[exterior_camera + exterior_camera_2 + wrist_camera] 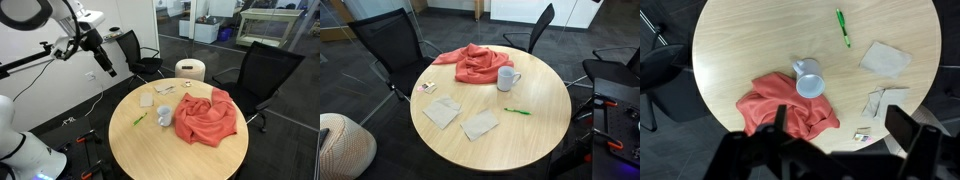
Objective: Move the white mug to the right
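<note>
Pincer [840, 128] hangs spread, well apart from the white mug [808, 80] standing just beside the red cloth [780, 108].

Round wooden table [525, 140], and a red cloth [470, 62] lies crumpled in a heap right at its edge. Out on bare wood, well apart from the cloth, a green pen [517, 111] lies flat. Two flat beige paper pieces, one [442, 112] just beside the other [479, 124]. Near the rim there's a small flat item [426, 87], possibly a card; it's too small to tell. Black office chairs [390, 40] stand around the table, a cream-white pouf [190, 69] stands beside it, and dark carpet lies underneath.
</note>
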You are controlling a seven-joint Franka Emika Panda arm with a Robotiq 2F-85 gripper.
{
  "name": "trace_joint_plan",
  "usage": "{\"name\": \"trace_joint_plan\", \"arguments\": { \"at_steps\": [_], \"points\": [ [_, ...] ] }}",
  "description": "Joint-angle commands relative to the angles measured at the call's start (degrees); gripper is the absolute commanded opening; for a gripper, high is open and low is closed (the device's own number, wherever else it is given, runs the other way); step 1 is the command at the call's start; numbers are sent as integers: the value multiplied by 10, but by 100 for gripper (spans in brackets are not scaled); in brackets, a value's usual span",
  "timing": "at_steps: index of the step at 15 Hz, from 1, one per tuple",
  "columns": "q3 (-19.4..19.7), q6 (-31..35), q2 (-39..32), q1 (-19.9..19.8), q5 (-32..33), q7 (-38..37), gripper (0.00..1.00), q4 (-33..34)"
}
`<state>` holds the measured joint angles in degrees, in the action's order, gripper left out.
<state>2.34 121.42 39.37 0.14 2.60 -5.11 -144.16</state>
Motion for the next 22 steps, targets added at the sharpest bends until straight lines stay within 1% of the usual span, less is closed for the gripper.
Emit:
{"name": "trace_joint_plan", "arguments": {
  "at_steps": [1, 7, 9, 11, 12, 15, 19, 22],
  "points": [
    [25, 56, -50, -15, -16, 29, 100, -8],
    [59, 149, -121, -23, -37, 61, 100, -30],
    [70, 168, -150, -22, -50, 78, 100, -30],
    [81, 175, -173, -21, -67, 99, 100, -28],
    [63, 157, -152, -31, -51, 77, 100, -30],
    [69, 164, -173, -31, -59, 88, 100, -30],
    [69, 165, -173, -31, -59, 88, 100, -30],
    [79, 172, -224, -24, -76, 102, 100, -1]
  ]
}}
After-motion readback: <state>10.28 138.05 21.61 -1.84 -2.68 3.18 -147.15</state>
